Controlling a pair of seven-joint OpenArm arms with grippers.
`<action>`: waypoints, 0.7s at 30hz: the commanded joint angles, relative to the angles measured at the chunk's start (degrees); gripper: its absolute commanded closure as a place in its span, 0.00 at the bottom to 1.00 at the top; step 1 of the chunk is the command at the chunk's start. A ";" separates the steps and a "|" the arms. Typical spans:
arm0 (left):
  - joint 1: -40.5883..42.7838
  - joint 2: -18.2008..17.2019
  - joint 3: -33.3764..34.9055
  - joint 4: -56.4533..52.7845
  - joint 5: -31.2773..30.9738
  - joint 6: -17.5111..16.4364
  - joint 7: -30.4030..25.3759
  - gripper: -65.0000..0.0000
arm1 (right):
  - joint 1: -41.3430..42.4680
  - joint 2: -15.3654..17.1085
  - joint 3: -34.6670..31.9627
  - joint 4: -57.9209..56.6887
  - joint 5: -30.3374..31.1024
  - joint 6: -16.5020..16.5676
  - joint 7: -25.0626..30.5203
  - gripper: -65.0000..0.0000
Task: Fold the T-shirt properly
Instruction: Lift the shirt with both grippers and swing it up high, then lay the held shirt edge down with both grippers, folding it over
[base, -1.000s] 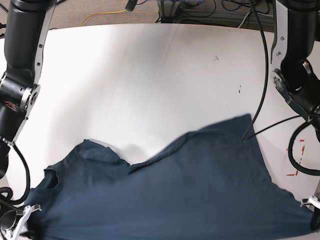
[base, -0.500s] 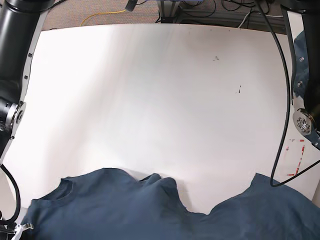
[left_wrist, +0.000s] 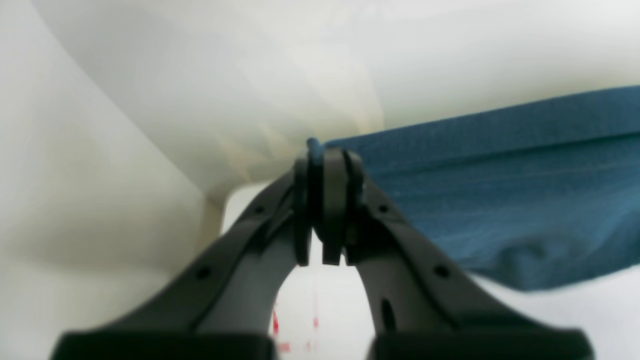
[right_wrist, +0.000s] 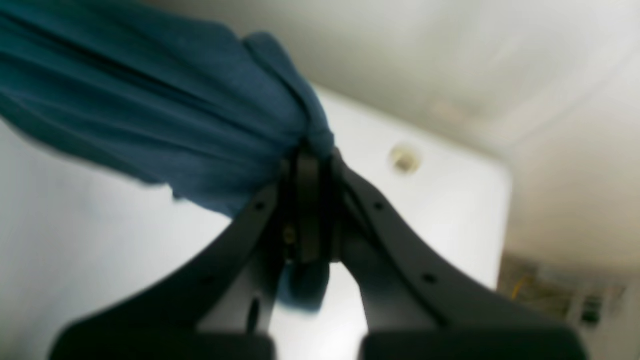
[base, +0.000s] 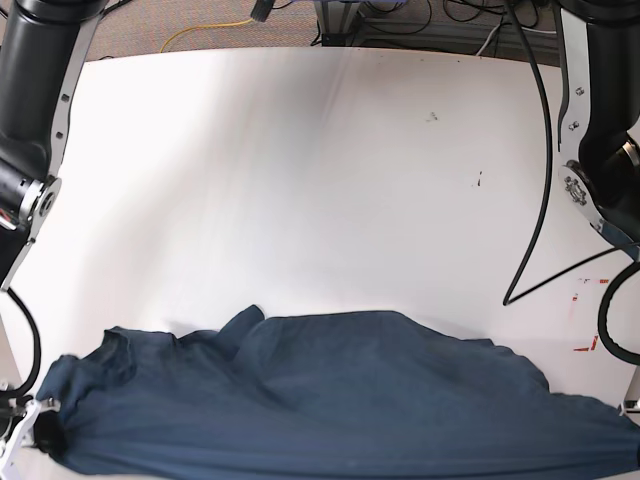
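**Shirt stretched between two clamped grippers at the near edge of the table**

The white table (base: 320, 180) fills most of the base view, bare across its upper and middle parts apart from a few small dark specks toward the upper right. That open space is probably being kept free so the cloth can be spread out flat on it.

The T-shirt (base: 330, 400) lies along the bottom of the base view, running from the lower left corner to the lower right corner. It forms a wide, low band, rumpled near the left end where a loose flap sticks up. The cloth looks pulled out sideways, which suits smoothing it before any fold is made.

The two black arms frame the picture, one down the left edge and one down the right, both reaching toward the bottom corners where the shirt ends.

The left gripper (left_wrist: 325, 200) is clenched on a thin edge of the blue cloth, which trails off to the right of that wrist view. The right gripper (right_wrist: 310, 210) is clenched on a bunched corner, with cloth gathered into tight folds above its jaws and fanning off to the upper left. Holding opposite ends lets the pair keep the cloth taut between them.
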 joint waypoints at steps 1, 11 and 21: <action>1.21 -1.43 -0.50 1.33 3.11 -0.44 -1.22 1.00 | -0.28 1.52 3.30 0.85 -0.88 -0.36 0.81 1.00; 17.03 1.91 -5.68 6.52 3.11 -1.59 -1.14 1.00 | -15.93 1.70 11.39 1.64 5.45 -0.36 0.81 1.00; 34.97 4.90 -8.58 14.70 3.11 -1.59 -1.05 1.00 | -35.01 1.52 17.72 15.35 7.21 -0.36 0.72 1.00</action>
